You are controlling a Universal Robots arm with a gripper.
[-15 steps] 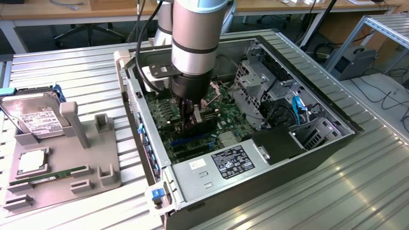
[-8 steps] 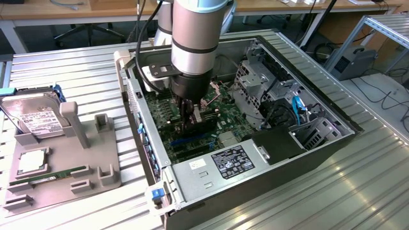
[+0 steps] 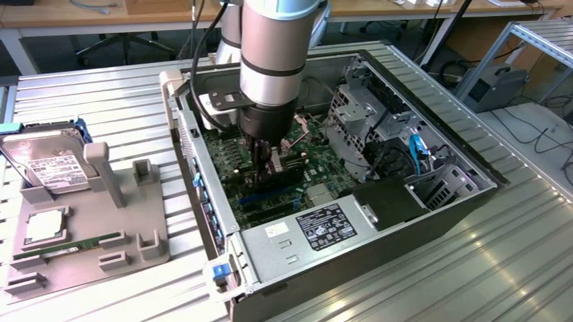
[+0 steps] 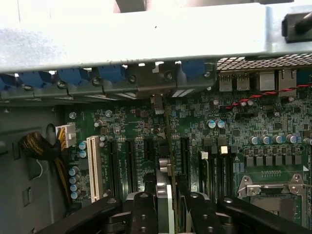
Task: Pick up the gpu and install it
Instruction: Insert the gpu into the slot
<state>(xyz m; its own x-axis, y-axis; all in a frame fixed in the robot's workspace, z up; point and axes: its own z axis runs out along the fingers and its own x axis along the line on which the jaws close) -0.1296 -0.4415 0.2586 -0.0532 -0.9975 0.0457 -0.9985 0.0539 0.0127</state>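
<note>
The gpu shows edge-on in the wrist view as a thin upright card. It stands over a black expansion slot of the motherboard, and its silver end bracket meets the rear wall of the case. My gripper is shut on the gpu, one black finger on each face. In the exterior view my gripper reaches straight down into the open computer case, low over the green motherboard.
A white slot and black slots flank the card, with the CPU socket to one side. At the exterior view's left, a grey fixture carries a hard drive and a green memory stick. The power supply and drive cage crowd the case.
</note>
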